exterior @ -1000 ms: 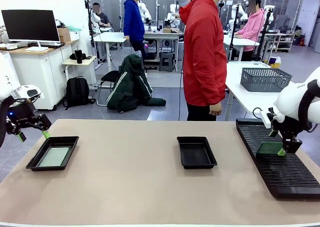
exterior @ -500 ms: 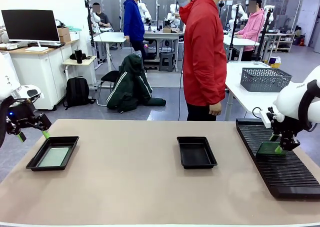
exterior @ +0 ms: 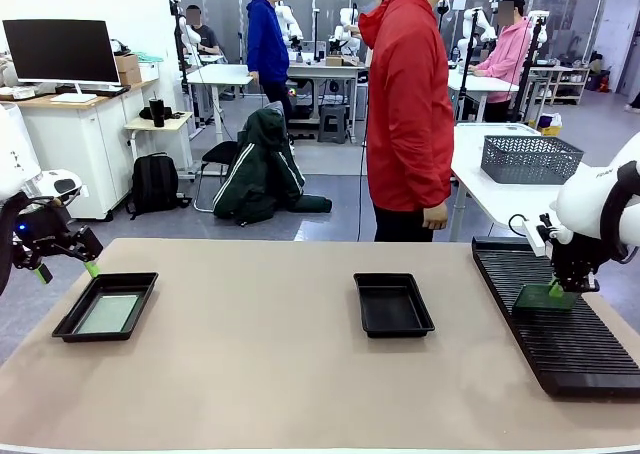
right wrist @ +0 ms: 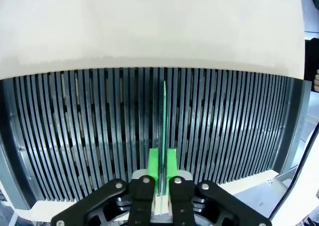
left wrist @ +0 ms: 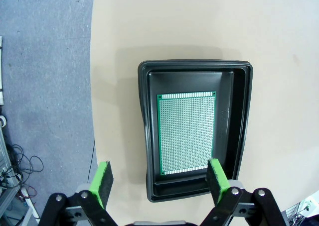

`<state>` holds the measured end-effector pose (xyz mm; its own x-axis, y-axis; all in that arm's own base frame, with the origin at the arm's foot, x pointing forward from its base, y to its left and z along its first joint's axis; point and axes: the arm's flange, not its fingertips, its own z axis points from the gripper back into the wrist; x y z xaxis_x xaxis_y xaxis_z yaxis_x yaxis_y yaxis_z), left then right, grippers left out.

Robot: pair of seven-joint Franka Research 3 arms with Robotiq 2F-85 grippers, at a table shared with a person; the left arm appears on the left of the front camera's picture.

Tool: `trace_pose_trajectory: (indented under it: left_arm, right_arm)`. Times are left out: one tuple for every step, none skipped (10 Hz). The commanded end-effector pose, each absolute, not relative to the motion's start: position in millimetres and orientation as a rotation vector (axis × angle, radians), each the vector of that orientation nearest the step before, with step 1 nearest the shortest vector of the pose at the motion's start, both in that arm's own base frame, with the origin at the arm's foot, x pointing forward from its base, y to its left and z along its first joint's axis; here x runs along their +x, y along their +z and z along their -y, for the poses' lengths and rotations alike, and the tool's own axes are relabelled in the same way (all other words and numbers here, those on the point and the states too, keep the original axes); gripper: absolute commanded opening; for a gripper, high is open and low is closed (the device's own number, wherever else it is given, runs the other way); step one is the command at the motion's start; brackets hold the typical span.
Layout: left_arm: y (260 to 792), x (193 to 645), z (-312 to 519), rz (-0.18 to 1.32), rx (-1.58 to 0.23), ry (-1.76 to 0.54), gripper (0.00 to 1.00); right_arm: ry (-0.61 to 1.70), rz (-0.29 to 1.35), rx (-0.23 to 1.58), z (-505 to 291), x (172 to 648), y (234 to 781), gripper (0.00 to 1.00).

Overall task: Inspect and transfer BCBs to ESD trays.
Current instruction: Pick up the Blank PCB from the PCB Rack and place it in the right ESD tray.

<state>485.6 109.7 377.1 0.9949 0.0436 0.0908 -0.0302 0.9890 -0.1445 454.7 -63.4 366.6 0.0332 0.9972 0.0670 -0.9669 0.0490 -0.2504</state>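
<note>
Green-padded right gripper [right wrist: 162,161] pinches your board [right wrist: 164,111] edge-on, likely to slide it straight from the rack [right wrist: 75,126] slots; left gripper [left wrist: 159,175] hangs wide open, tray [left wrist: 244,116] with second board [left wrist: 186,131] framed between the jaws.

Left end effector [exterior: 67,270] is held pointed down above the counter's [exterior: 260,374] left edge, jaws spread wide. Right end effector [exterior: 553,292] is held pointed down over the counter's right end, clamped on a BCB [right wrist: 164,111] gripped edge-on; its white arm is bent above.
</note>
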Motion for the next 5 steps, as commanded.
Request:
trace_pose_trajectory:
  left_arm:
    - [374.7,485.9,-110.6,0.1,-0.145,0.035,1.0]
    - [374.7,485.9,-110.6,0.1,-0.145,0.035,1.0]
    - [374.7,485.9,-110.6,0.1,-0.145,0.035,1.0]
    - [374.7,485.9,-110.6,0.1,-0.145,0.035,1.0]
    - [374.7,485.9,-110.6,0.1,-0.145,0.035,1.0]
  right_arm:
    - [1.5,0.251,-0.176,64.0,458.0,365.1,0.0]
    - [1.494,0.247,-0.179,64.1,458.7,365.0,0.0]
    - [1.492,0.243,-0.181,64.1,459.0,365.4,0.0]
    - [1.489,0.238,-0.18,64.4,459.3,366.4,0.0]
    - [1.514,0.248,-0.15,63.8,454.8,366.7,0.0]
